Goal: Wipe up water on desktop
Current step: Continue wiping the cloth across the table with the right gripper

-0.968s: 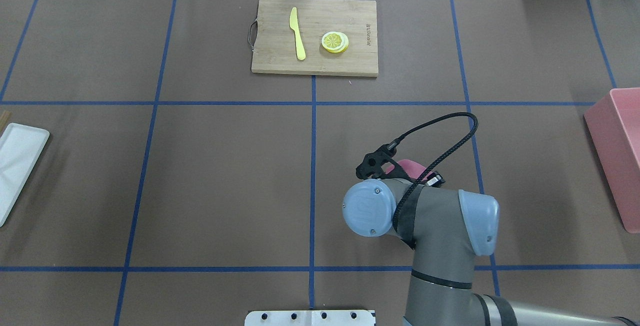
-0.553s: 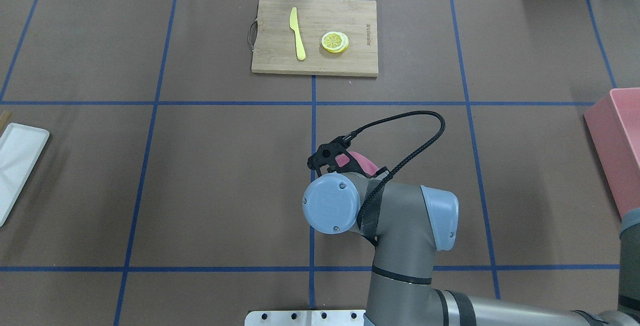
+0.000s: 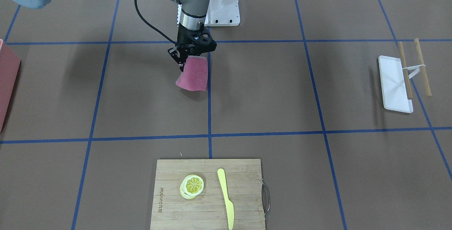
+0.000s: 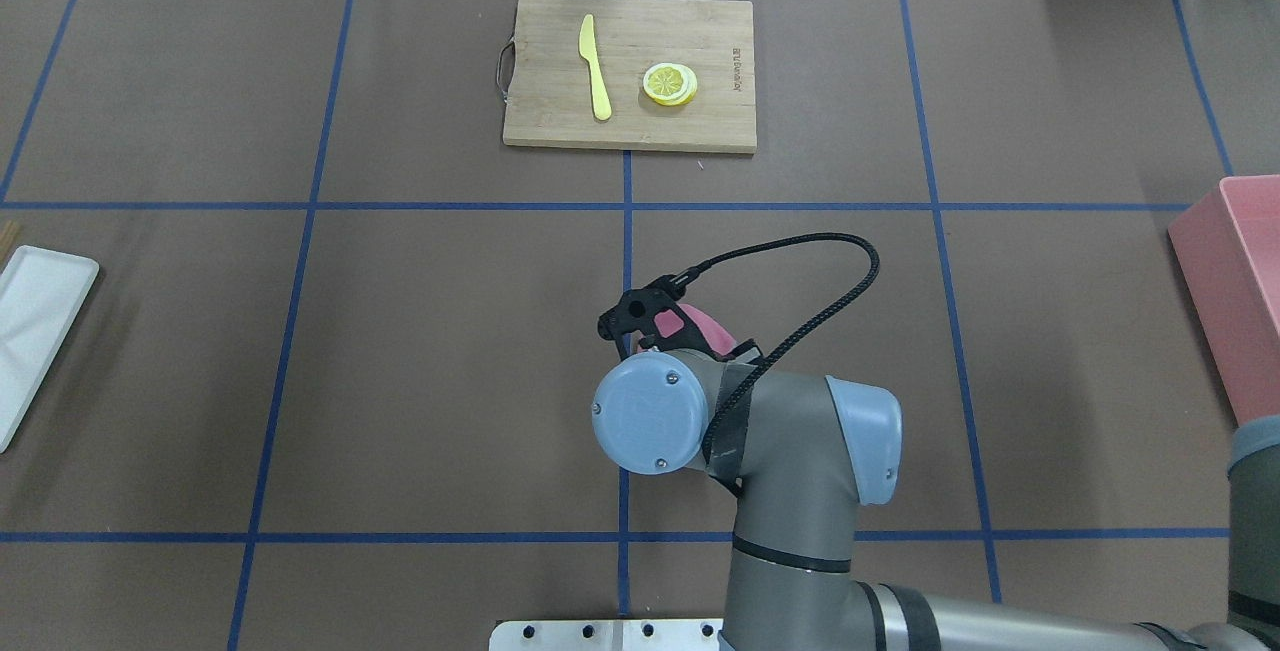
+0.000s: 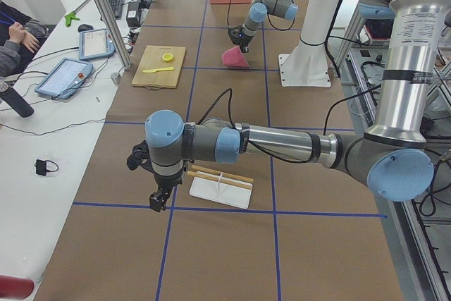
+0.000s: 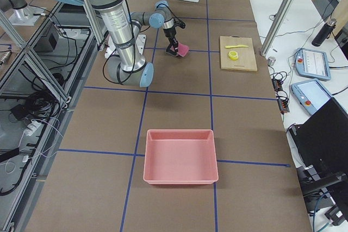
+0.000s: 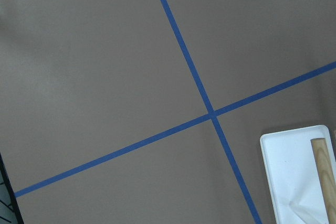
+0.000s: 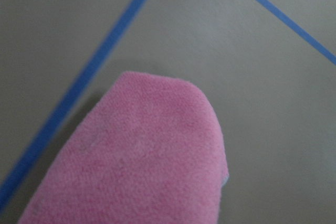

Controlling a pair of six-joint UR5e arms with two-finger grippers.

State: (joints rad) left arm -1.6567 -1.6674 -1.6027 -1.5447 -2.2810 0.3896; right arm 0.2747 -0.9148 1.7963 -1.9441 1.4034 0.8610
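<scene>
The right hand clamps a pink cloth hanging below it, seemingly touching the table; the left hand may be open or closed, I can't tell.

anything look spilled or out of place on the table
No wet patch shows on the desktop. Nothing looks askew: both wooden rods are held up above the white tray by its stand. The right gripper holds a pink cloth.
</scene>
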